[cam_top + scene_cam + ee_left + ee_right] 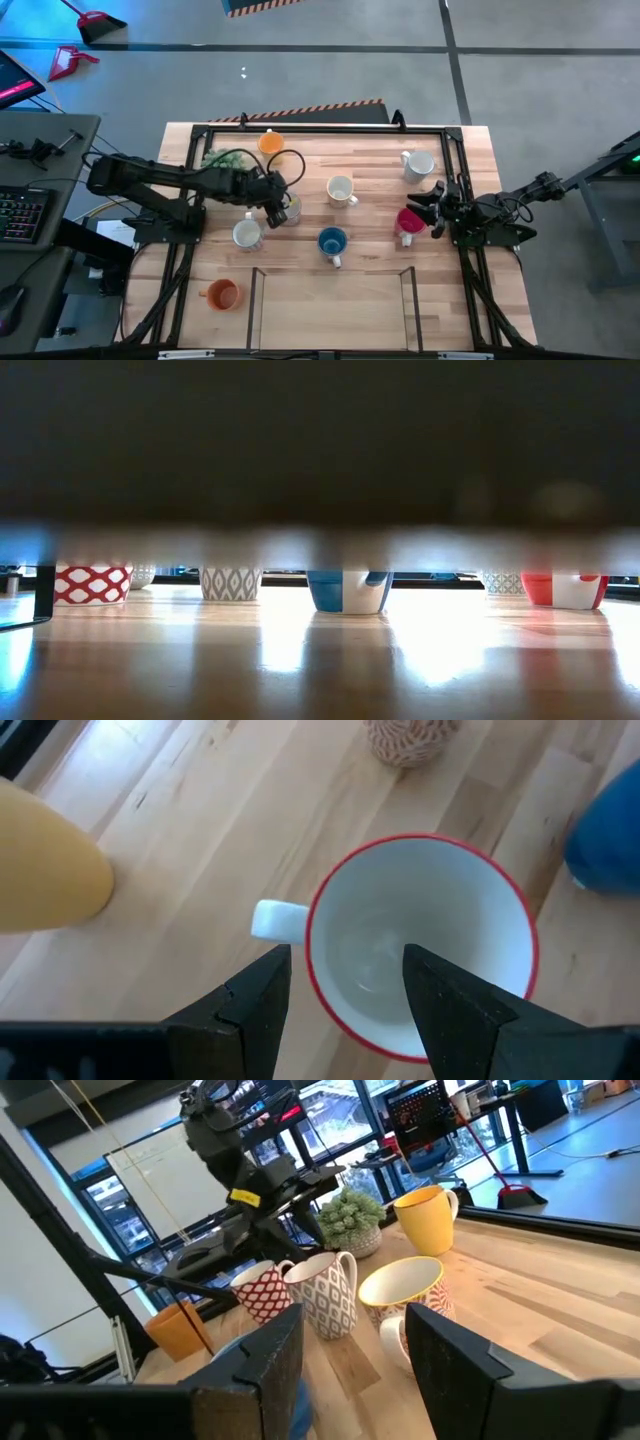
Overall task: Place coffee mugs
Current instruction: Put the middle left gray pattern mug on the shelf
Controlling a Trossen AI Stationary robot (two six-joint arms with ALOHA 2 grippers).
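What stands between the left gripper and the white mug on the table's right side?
In the high view, a cream mug stands between the left gripper and that white mug; the rest of the stretch is bare.

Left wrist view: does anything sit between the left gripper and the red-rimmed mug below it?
Nothing visible does. The left gripper is open directly above the red-rimmed mug, with one finger over its inside and the other outside the rim, beside the white handle. The right gripper waits farther right.
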